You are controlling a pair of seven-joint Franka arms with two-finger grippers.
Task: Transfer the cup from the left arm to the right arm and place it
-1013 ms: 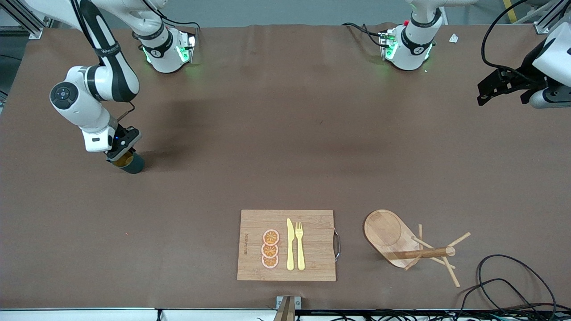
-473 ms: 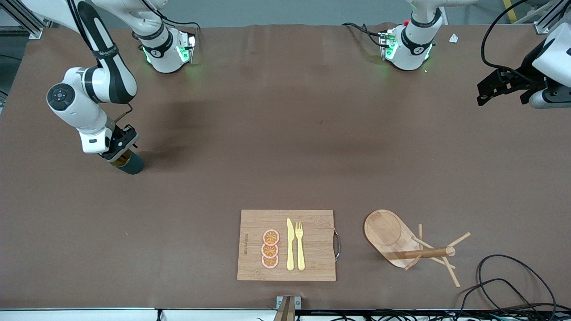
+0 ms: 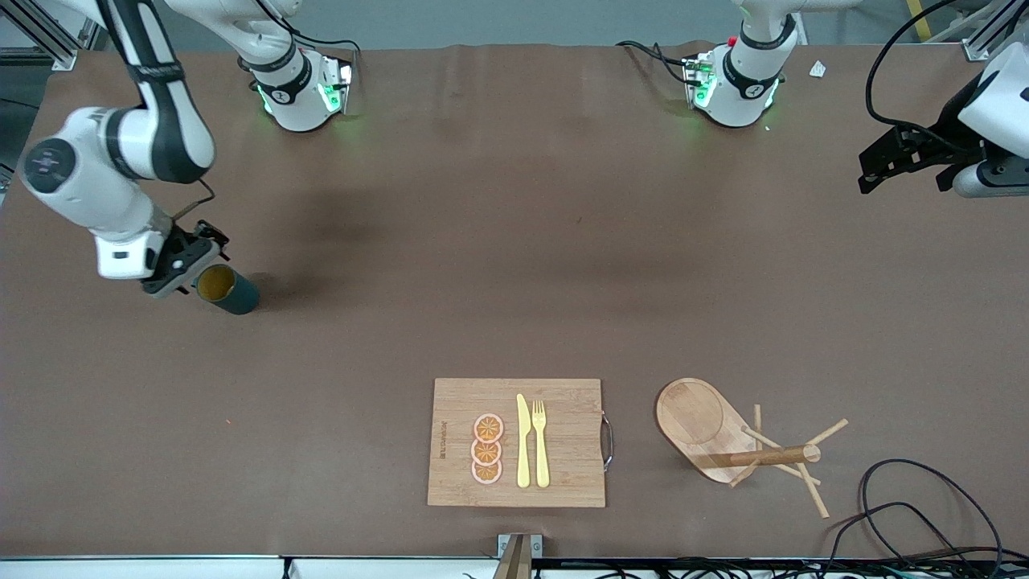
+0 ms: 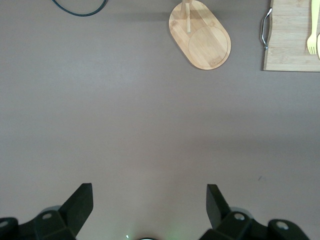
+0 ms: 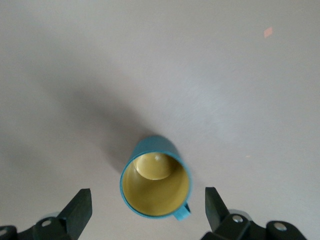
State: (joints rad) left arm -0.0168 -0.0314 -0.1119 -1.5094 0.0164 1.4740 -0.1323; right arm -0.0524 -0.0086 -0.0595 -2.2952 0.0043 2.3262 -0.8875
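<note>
The dark teal cup stands on the brown table near the right arm's end, its yellowish inside showing. My right gripper is open and empty, lifted just above the cup and offset toward the right arm's end of the table. In the right wrist view the cup sits below and between the spread fingers of the right gripper, with its small handle toward one finger and touching neither. My left gripper waits open and empty over the left arm's end of the table; the left wrist view shows the left gripper over bare table.
A wooden cutting board with a yellow knife, a fork and three orange slices lies near the front camera. A wooden peg stand stands upright beside it, also in the left wrist view. Black cables lie at the table's corner.
My right gripper has opened, let go of the cup, and drawn up and away toward the right arm's end of the table. The cup stays in place. The left arm has not moved.
</note>
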